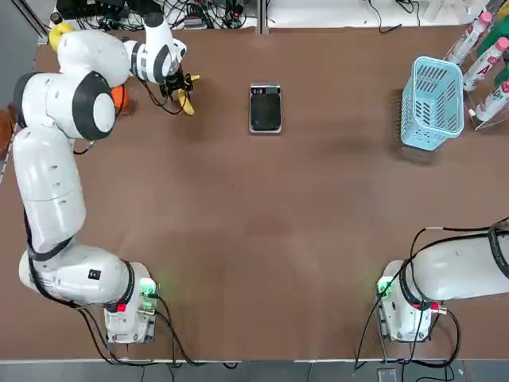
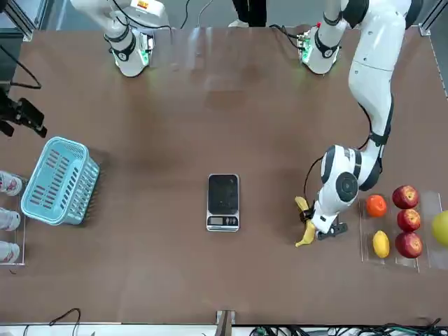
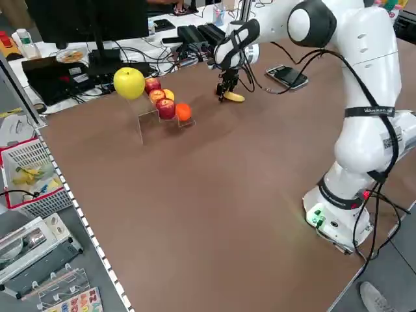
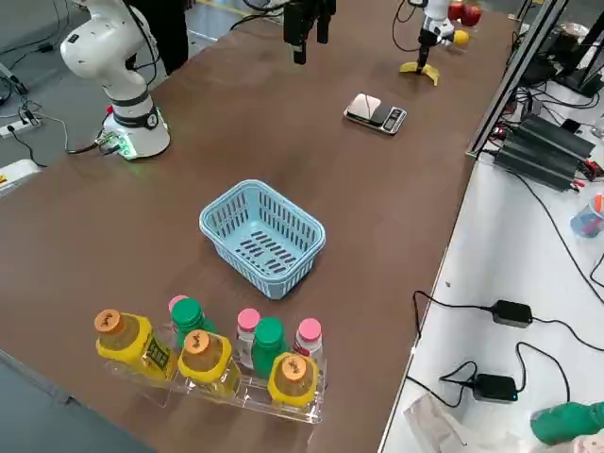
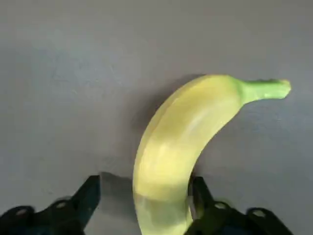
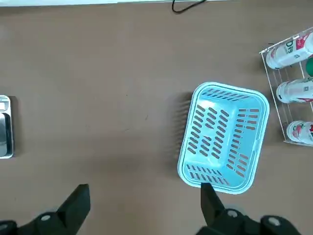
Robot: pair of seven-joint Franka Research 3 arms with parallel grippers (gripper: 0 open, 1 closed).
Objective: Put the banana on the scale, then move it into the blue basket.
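The blue basket sits on the brown worktop beside a rack of bottles, with nothing visible inside it. The scale lies bare, well apart from the basket. Fruit sits on a clear stand. The left gripper is down over the banana, fingers spread either side, perhaps one touching. The right gripper hangs open, raised above the worktop.

One banana, one scale, one basket, four apples, one orange, one lemon, six bottles.
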